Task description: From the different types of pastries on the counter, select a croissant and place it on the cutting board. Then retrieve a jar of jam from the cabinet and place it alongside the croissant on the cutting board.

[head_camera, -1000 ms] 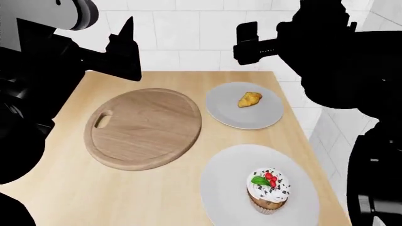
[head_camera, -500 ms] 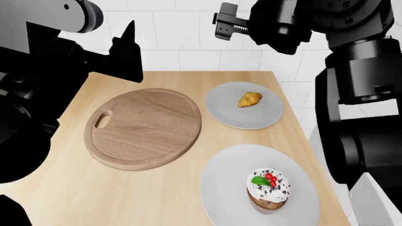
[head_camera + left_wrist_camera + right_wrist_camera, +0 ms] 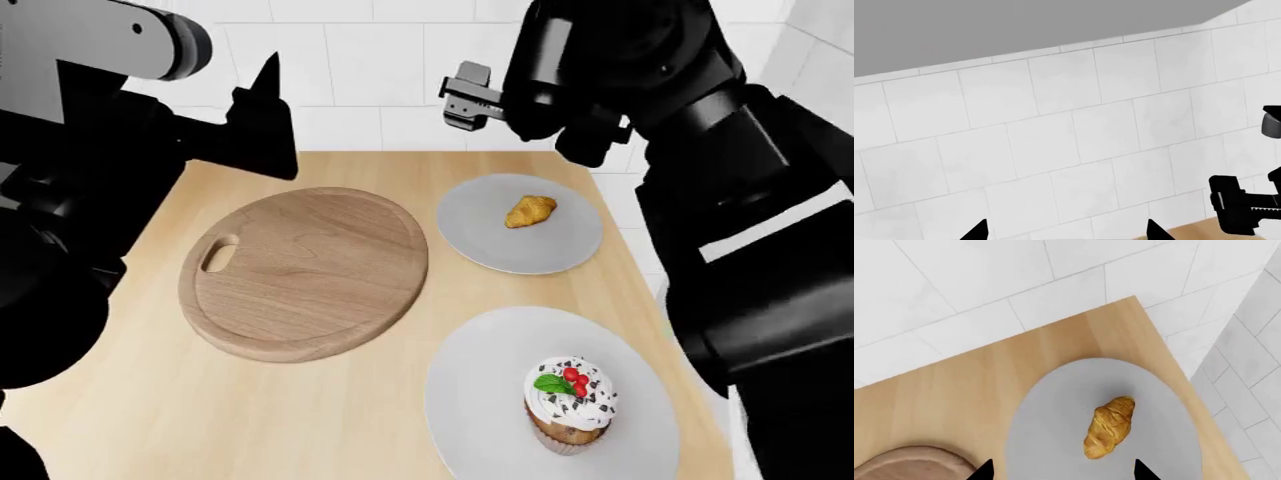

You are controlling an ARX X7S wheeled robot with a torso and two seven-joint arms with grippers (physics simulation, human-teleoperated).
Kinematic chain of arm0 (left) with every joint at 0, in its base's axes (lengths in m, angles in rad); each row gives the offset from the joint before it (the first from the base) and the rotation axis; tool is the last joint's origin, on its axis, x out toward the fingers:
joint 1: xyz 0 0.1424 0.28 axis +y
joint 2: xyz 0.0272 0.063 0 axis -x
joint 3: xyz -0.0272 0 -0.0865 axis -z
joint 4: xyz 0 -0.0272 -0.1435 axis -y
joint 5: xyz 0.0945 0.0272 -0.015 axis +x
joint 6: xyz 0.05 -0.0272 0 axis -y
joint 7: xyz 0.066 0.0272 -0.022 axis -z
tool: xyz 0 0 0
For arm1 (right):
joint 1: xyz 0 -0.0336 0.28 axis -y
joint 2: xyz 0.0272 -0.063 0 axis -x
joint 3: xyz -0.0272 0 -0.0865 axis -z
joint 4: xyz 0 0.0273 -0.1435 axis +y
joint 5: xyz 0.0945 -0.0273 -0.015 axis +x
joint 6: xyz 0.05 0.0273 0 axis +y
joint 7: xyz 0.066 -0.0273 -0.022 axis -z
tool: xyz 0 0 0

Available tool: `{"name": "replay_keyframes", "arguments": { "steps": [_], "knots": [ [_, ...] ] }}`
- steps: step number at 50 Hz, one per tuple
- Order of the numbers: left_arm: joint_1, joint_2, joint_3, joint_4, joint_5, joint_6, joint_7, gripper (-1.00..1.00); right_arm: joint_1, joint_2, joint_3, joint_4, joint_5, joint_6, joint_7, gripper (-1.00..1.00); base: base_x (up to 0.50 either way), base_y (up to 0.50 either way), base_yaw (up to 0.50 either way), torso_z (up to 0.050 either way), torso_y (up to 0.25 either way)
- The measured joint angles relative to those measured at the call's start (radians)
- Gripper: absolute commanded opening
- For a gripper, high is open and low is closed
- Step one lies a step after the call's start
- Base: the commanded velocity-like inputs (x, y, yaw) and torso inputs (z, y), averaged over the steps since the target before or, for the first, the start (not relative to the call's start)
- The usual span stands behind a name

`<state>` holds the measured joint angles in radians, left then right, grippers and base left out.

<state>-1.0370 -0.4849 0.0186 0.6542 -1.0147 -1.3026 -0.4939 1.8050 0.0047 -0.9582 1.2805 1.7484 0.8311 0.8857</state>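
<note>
Lying untouched on the round light-grey plate (image 3: 518, 228) right of centre, the small golden-brown croissant (image 3: 530, 211) awaits pickup; above it hangs the right gripper (image 3: 467, 97), open, presumably aligning. Left gripper (image 3: 260, 95): open.

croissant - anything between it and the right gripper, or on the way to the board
Nothing visible. The croissant lies alone on its plate below the right gripper, and bare counter separates plate and board.
</note>
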Motion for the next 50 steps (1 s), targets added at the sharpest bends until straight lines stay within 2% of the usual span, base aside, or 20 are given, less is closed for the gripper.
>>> {"name": "replay_keyframes", "arguments": {
  "steps": [10, 19, 32, 50],
  "knots": [
    [0.033, -0.013, 0.014, -0.01, 0.025, 0.042, 0.021, 1.0, -0.016, -0.003, -0.411, 0.009, 0.358, -0.201, -0.058, 1.0, 0.0, 0.0, 0.0, 0.0, 0.0],
    [0.053, -0.021, 0.026, -0.016, 0.039, 0.068, 0.033, 1.0, -0.046, -0.004, -0.613, 0.006, 0.518, -0.317, -0.105, 1.0, 0.0, 0.0, 0.0, 0.0, 0.0],
    [0.083, -0.03, 0.051, -0.032, 0.07, 0.111, 0.054, 1.0, -0.093, -0.004, -0.737, 0.014, 0.6, -0.414, -0.128, 1.0, 0.0, 0.0, 0.0, 0.0, 0.0],
    [0.11, -0.042, 0.06, -0.038, 0.081, 0.141, 0.061, 1.0, -0.135, -0.005, -0.761, 0.005, 0.607, -0.464, -0.124, 1.0, 0.0, 0.0, 0.0, 0.0, 0.0]
  ]
}}
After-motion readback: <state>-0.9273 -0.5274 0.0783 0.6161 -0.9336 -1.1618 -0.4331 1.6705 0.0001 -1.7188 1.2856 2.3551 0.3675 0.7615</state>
